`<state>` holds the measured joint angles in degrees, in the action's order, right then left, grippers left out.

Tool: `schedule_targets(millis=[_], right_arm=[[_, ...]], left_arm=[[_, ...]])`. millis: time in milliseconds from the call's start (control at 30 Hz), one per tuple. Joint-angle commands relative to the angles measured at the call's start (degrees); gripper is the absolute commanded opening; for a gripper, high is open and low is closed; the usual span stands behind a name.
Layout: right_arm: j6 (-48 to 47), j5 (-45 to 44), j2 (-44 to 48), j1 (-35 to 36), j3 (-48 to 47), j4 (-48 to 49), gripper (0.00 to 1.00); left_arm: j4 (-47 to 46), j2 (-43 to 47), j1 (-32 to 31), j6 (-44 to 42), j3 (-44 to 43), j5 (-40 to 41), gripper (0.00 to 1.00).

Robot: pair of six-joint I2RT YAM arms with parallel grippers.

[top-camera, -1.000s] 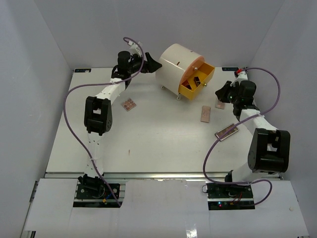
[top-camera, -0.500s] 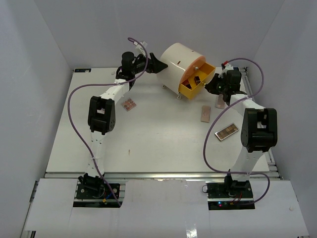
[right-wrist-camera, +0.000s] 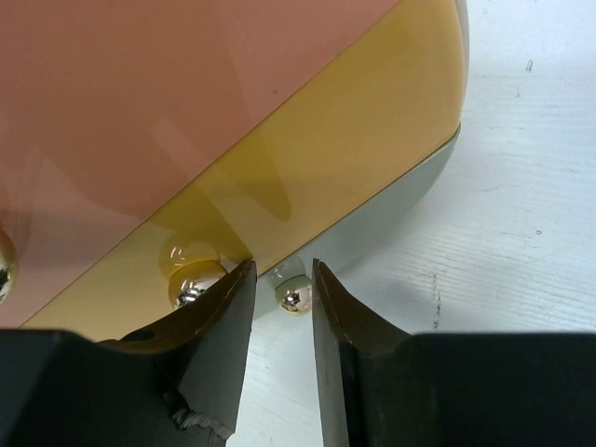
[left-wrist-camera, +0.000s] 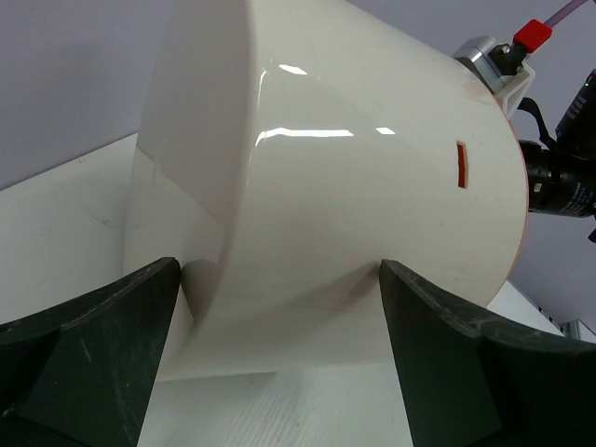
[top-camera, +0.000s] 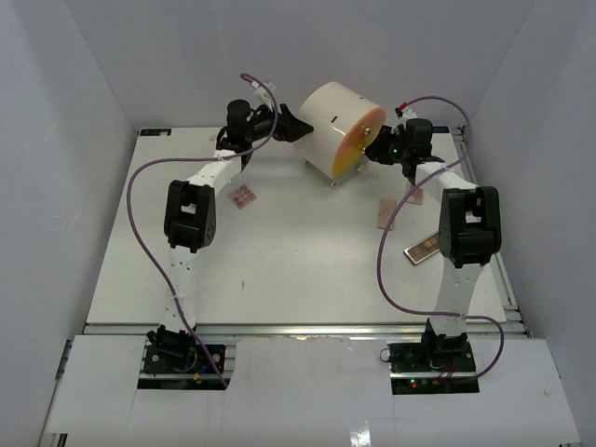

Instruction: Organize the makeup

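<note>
Cream drawer box (top-camera: pixel 331 116), top view: stands at the far middle of the table (top-camera: pixel 307 279); its yellow drawer front (top-camera: pixel 354 153) sits flush, so no drawer is open to take anything.
Top view, left gripper (top-camera: pixel 296 124): against the box's left flank, well apart from any makeup.
Top view, right gripper (top-camera: pixel 377 147): at the yellow front, on the box's right.
Top view, pink palette (top-camera: pixel 244 196): flat on the table, just beside the left forearm and nearer that arm.
Top view, brown palette (top-camera: pixel 387 213): flat, near side of the right gripper, long axis running near to far.
Top view, third palette (top-camera: pixel 415 196): partly hidden by the right arm (top-camera: pixel 466 228).
Top view, dark palette (top-camera: pixel 426 250): lies diagonally, close to the right arm's elbow.
Top view, coming move: probably the right gripper opening slightly at the yellow front, not a reach back toward the near side for a palette; the right arm is nearer three of the four, and its own links crowd them.
Left wrist view: fingers (left-wrist-camera: pixel 93 354) spread wide, the box's curved wall between them, nothing gripped.
Right wrist view: jaws narrow, a slim gap only, a small gold ball (right-wrist-camera: pixel 291 297) showing in it; whether they touch it cannot be told. A gold knob (right-wrist-camera: pixel 191 285) sits left on the yellow front, below a pink drawer front (right-wrist-camera: pixel 140 84). No makeup in sight.
</note>
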<state>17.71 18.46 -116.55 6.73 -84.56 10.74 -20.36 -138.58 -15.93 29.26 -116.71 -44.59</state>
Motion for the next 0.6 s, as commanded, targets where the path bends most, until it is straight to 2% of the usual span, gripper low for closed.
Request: schedule_targets(millis=[0, 167, 233, 367, 567], right_arm=[[1.1, 4.3, 2.1, 0.8, 1.8, 8.2, 0.39], [-2.5, 9.8, 6.2, -2.0, 9.3, 12.2, 0.40], [-3.1, 13.5, 6.2, -3.2, 11.4, 14.0, 0.44], [-3.5, 18.2, 2.2, -4.3, 9.8, 13.1, 0.52], [-2.5, 18.7, -1.5, -4.3, 6.4, 13.4, 0.55]], left_arm=[[0.8, 2.4, -1.2, -0.7, 2.1, -2.6, 0.98], [-0.2, 2.9, -0.7, 1.5, 2.3, -0.8, 0.98], [-0.8, 3.3, -0.5, 2.3, 2.2, -0.4, 0.98], [-1.5, 4.0, -0.2, 3.1, 1.9, 0.6, 0.98], [-2.3, 4.1, 0.4, 5.2, 2.1, 0.5, 0.98]])
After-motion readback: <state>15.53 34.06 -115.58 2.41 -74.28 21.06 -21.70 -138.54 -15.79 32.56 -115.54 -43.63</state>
